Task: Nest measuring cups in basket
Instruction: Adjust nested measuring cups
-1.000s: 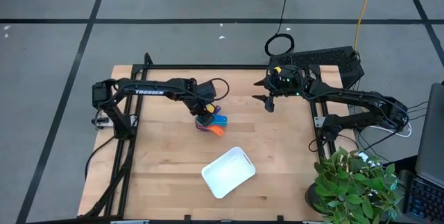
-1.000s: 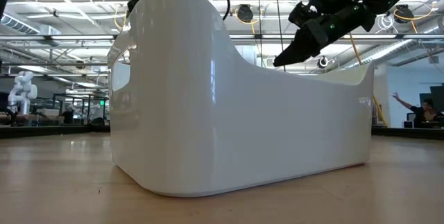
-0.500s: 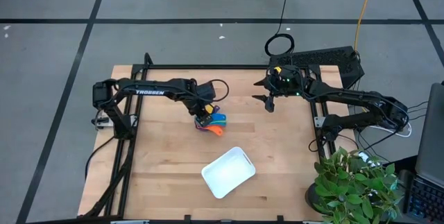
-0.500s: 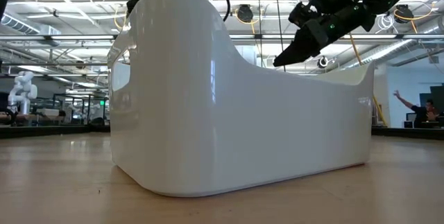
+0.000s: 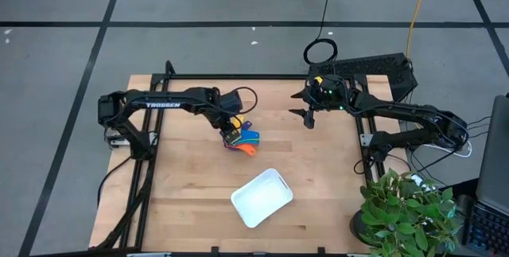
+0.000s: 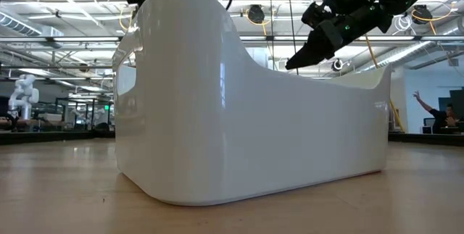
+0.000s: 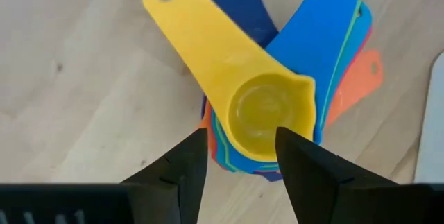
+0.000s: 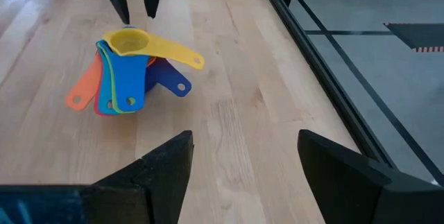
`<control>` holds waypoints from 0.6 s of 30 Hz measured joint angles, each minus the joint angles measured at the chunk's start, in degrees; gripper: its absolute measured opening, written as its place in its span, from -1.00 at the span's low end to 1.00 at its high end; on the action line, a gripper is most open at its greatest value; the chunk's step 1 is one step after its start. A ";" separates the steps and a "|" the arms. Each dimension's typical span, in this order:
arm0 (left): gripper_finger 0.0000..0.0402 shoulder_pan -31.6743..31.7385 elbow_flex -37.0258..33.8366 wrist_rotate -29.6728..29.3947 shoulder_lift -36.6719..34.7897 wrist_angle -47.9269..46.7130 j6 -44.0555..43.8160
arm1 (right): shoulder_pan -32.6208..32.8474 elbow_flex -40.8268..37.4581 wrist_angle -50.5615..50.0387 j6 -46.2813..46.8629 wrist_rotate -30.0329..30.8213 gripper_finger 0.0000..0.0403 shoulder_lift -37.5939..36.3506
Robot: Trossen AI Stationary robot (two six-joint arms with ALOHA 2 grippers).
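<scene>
The measuring cups (image 5: pixel 247 140) sit nested in one stack on the wooden table, bowls together and handles fanned out. The yellow cup (image 7: pixel 267 116) is on top, above blue, green, red, orange and navy ones (image 8: pixel 118 78). My left gripper (image 7: pixel 239 141) hangs open just above the stack's bowl end (image 5: pixel 233 132), its fingers either side of the yellow bowl, touching nothing. The white basket (image 5: pixel 262 197) lies near the table's near edge and fills the low view (image 6: pixel 246 118). My right gripper (image 5: pixel 308 118) waits open in the air near the far right of the table.
A black frame rail (image 8: pixel 326 71) runs along the table's edges. A potted plant (image 5: pixel 406 213) stands at the near right corner, and a coil of black cable lies beyond the far edge. Bare wood lies between the cups and the basket. A person (image 6: pixel 438 114) shows far off in the room.
My left arm has drawn back a little toward the table's left edge and risen, so more of the cup stack shows beside it. The cups, the basket and my right arm have stayed where they were.
</scene>
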 joint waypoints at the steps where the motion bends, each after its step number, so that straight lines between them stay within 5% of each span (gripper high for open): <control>1: -0.15 0.02 0.00 -0.38 -0.34 0.02 0.00 | 0.00 0.00 0.02 0.00 0.00 0.25 0.01; 10: -0.15 3.88 0.00 -4.98 -0.49 3.30 4.22 | 7.51 1.47 3.79 -0.20 -3.15 0.25 1.17; 18: -0.15 9.70 -0.11 -4.98 1.32 5.00 7.46 | 18.48 11.59 -1.21 -4.33 -1.33 0.04 12.91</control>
